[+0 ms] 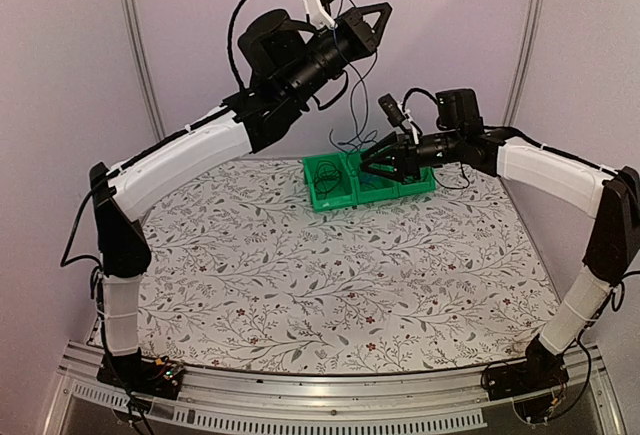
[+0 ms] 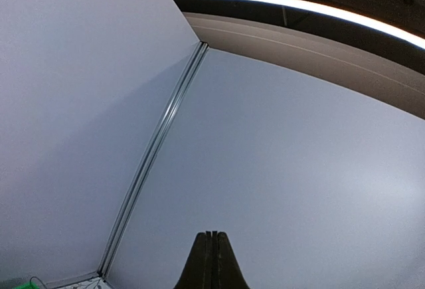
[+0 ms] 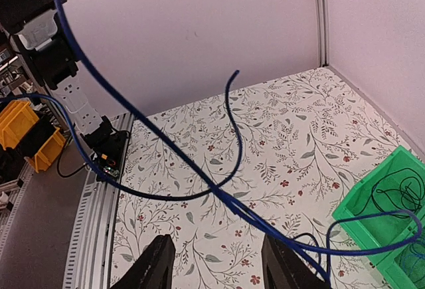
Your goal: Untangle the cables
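Where green bins (image 1: 325,202) sit, a blue cable (image 3: 212,188) crosses the right tool (image 3: 216,242).

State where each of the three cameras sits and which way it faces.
Top external: above and behind the bases, looking down the floral table to the green bins; both arms show.
Left wrist: on the raised left arm, facing wall panels and ceiling light; shut left tool shows.
Right wrist: by the bins, looking back toward the left arm's base; open right tool, blue cable.
Shared: top and right wrist see table and bins.
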Robot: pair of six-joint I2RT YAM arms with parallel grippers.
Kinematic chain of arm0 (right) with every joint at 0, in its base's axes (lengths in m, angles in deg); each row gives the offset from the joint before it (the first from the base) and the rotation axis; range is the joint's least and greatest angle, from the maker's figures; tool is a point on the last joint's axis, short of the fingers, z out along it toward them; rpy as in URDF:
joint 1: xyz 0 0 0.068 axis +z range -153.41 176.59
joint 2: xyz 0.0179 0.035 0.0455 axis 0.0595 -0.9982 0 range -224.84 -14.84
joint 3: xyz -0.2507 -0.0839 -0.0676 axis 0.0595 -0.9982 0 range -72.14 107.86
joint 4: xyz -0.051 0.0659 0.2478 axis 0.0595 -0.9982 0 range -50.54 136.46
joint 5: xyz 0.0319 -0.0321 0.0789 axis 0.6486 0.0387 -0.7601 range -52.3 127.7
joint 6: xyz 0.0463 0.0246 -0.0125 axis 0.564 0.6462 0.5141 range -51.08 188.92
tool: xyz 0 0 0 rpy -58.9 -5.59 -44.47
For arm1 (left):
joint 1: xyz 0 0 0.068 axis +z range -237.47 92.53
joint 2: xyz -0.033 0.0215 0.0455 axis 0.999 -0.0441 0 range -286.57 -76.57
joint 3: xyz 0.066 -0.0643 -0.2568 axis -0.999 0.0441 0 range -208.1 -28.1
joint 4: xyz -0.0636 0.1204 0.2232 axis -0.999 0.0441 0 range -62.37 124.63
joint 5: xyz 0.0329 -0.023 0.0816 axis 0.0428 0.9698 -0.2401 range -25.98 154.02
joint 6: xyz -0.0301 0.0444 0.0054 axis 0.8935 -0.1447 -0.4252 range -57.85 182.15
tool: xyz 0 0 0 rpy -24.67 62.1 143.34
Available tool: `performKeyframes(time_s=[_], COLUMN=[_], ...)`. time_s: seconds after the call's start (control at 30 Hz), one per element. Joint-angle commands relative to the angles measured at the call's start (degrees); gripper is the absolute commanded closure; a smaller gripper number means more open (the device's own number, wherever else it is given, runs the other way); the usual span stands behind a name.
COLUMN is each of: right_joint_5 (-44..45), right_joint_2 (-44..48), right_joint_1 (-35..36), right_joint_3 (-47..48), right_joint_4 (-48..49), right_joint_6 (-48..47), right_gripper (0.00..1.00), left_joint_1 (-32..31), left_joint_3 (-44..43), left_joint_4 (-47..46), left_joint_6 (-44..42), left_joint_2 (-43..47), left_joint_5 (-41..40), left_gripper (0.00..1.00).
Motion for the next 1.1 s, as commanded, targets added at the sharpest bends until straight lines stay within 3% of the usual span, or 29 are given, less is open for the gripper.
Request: performKeyframes(time_s=[0.0,0.2,0.4,0.63,1.07], right_joint_5=[3.6,3.6,6.3,0.9,2.8], right_joint_2=[-0.4,4.3,7.4,2.1,0.7], right_joint_1=[-0.2,-0.2,-0.2,-0.1,-0.1], right_joint_3=[1.2,1.1,-1.4,1.9,0.3], right_joint_4=[0.2,-3.9,-4.9,-5.1,0.6], right_joint_6=[0.1,-3.7,-7.9,-4.4,-0.3], right_gripper=[0.53,0.61,0.57,0.54,0.59], left_joint_1=[-0.9,-1.0,-1.1,-1.6,-2.0], left_joint_3=[-1.9,-1.9,-1.8,-2.2,-2.5], left_joint_4=[-1.6,-1.0,-1.1,-0.9,-0.8], left_joint_6=[0.8,0.8,1.2,1.3,1.4], left_joint_2=[-0.9,-0.6,-0.4,-0.4,-0.5], left_joint_5=[0.4,0.4,0.3,0.4,0.3], left_gripper=[1.00,1.00,1.00,1.00,1.00])
